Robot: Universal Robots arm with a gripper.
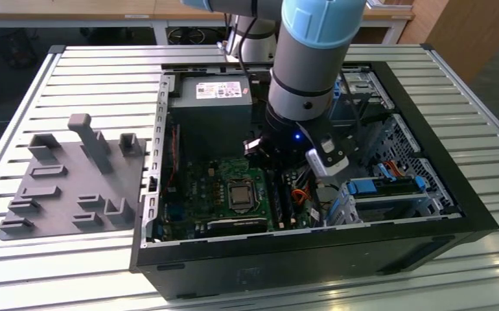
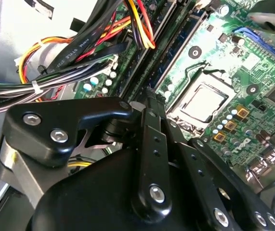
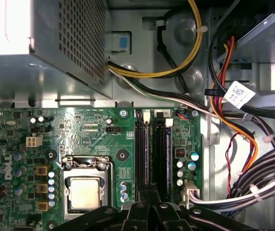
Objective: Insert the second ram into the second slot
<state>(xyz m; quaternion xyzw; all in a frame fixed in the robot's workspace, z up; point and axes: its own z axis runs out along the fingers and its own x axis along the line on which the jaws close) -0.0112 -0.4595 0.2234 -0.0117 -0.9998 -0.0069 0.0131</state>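
Reaching down into an open computer case (image 1: pixel 470 208) on a slatted table (image 1: pixel 102 68), with the gripper (image 2: pixel 149 95) low over the motherboard (image 3: pixel 12 154). Fingers drawn almost fully together, tips nearly meeting; cannot tell whether anything thin is pinched between them. Poised right over the far end of two long memory slots (image 3: pixel 142 154) lying side by side. Seemingly the second ram (image 3: pixel 168 154) as a dark strip with a bluish edge standing in the slot nearer the cables, though not sure. Processor socket (image 3: pixel 85 190) just beside the slots on the other side. Crowded close by a bundle of black, red and yellow cables (image 2: pixel 79 53). In the exterior view: power supply (image 1: pixel 210 103) at eleven o'clock from the gripper, drive cage (image 1: pixel 388 188) at three o'clock, grey fixture tray (image 1: pixel 68 188) outside the case at nine o'clock.
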